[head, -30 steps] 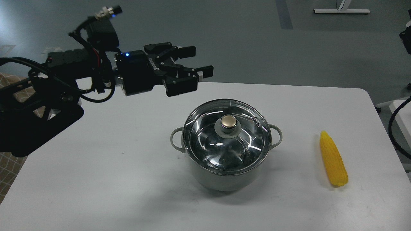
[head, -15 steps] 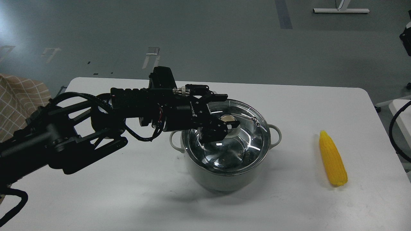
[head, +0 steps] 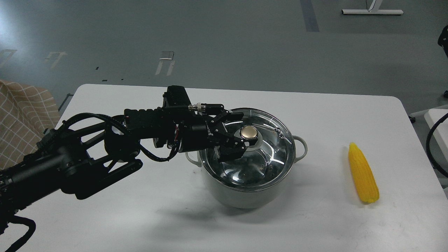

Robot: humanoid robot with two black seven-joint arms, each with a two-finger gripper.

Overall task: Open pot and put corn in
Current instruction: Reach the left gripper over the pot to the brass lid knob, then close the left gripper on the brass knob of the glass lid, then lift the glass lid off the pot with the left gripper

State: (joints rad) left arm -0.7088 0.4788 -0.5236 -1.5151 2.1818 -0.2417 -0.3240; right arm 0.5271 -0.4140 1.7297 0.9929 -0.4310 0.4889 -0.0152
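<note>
The pale grey-green pot (head: 245, 196) stands at the middle of the white table (head: 325, 115), its glass lid (head: 271, 154) on it, gold knob (head: 249, 132) in plain sight. My left gripper (head: 240, 134) reaches in from the left just above the lid. It is open, with one finger on the far side and one on the near side of the knob's left half; I cannot tell whether they touch it. The yellow corn (head: 363, 173) lies on the table to the right of the pot, point away from me. My right gripper is out of view.
A checked cloth (head: 21, 112) lies beyond the table's left edge. A black cable (head: 431, 140) hangs at the right edge of the view. Grey floor lies beyond the table's far edge.
My left arm swung down from high at the back left to the lid. The pot, lid and corn have not moved.
</note>
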